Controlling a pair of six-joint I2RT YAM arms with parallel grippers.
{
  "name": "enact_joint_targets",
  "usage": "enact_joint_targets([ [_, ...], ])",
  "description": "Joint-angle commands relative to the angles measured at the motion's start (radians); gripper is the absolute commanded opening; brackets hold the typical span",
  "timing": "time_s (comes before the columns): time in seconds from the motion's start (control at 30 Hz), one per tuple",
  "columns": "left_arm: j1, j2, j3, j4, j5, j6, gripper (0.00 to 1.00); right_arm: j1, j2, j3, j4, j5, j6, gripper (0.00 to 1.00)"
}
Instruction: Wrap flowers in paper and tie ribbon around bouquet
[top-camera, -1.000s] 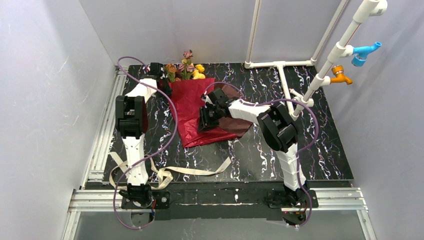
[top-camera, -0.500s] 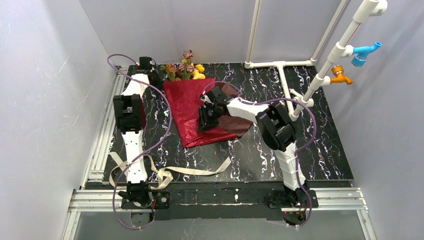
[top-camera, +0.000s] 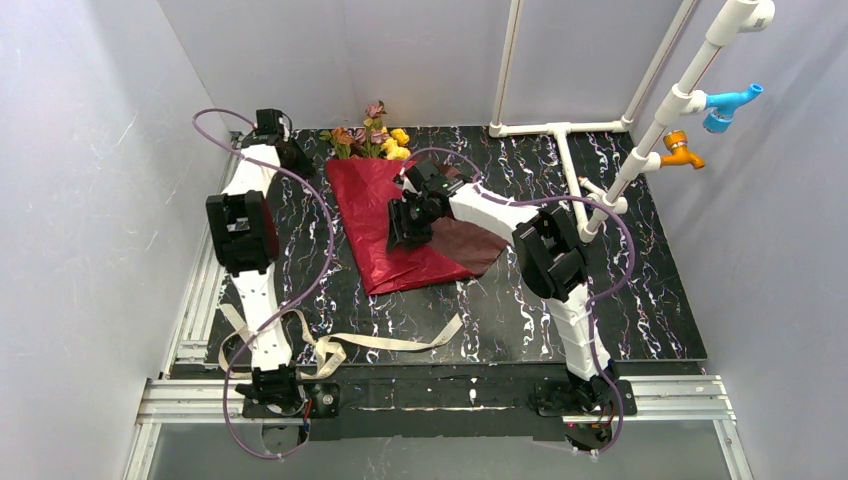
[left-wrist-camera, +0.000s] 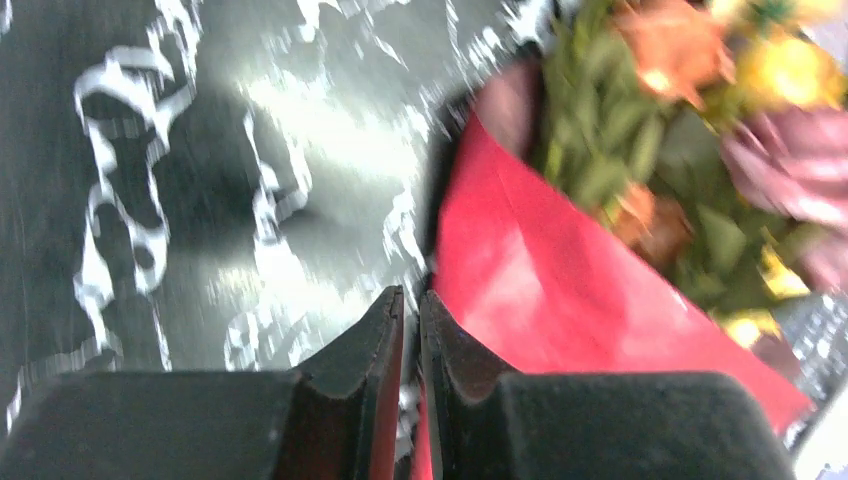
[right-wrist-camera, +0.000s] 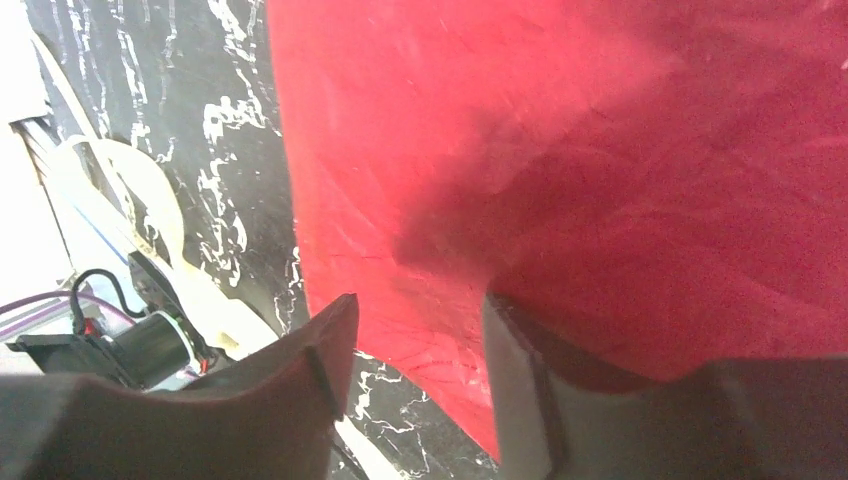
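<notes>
L gripper (left-wrist-camera: 411, 293) fingers nearly together, thin slit, at far-left corner of paper (top-camera: 375, 215); can't tell if edge is nipped. R gripper (right-wrist-camera: 417, 305) jaws apart, nothing btwn, over sheet's middle. Flowers (top-camera: 372, 138) at far edge of table (top-camera: 640, 300), ribbon (top-camera: 400, 343) near edge. Risk: caught edge drags sheet off flowers; crinkly paper could spring flat. L arm stretched to far-left corner, R wrist pitched down.

Black bench (top-camera: 520, 300) with white marble veining. Large crinkly dark red wrapping paper sheet (top-camera: 372, 215) lies mid-bench, its right part a darker fold. Small bunch of yellow, orange and pink artificial flowers (top-camera: 375, 140) pokes out at the sheet's far edge, by the back wall. Long flat cream fabric ribbon (top-camera: 390, 343) curls loosely along the near-left edge. White plastic pipe frame (top-camera: 565, 150) stands at far right.
</notes>
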Motion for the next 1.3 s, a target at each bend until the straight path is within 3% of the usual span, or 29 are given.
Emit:
enact_joint_targets([
  [0.0,-0.038,-0.347,-0.201,0.028,0.129,-0.04,0.11,-0.017,-0.069,0.059,-0.041,0.011,0.003,0.64],
  [0.2,-0.307,-0.599,-0.474,-0.003,0.135,0.054,0.11,-0.119,-0.248,-0.178,0.075,0.012,0.09,0.8],
  [0.3,-0.405,-0.649,-0.594,0.04,0.139,0.019,0.11,-0.179,-0.376,-0.328,0.103,0.083,0.113,0.84],
  [0.43,-0.504,-0.628,-0.674,0.073,0.148,-0.003,0.1,-0.282,-0.564,-0.586,0.148,0.207,0.193,0.85],
  [0.63,-0.605,-0.515,-0.641,0.068,0.196,0.019,0.1,-0.403,-0.777,-0.895,0.316,0.28,0.288,0.82],
  [0.97,-0.624,-0.409,-0.609,0.073,0.23,0.025,0.09,-0.456,-0.655,-1.001,0.622,0.102,0.368,0.8],
  [1.27,-0.624,-0.386,-0.598,0.085,0.297,0.028,0.08,-0.456,-0.562,-1.022,0.707,0.067,0.403,0.65],
])
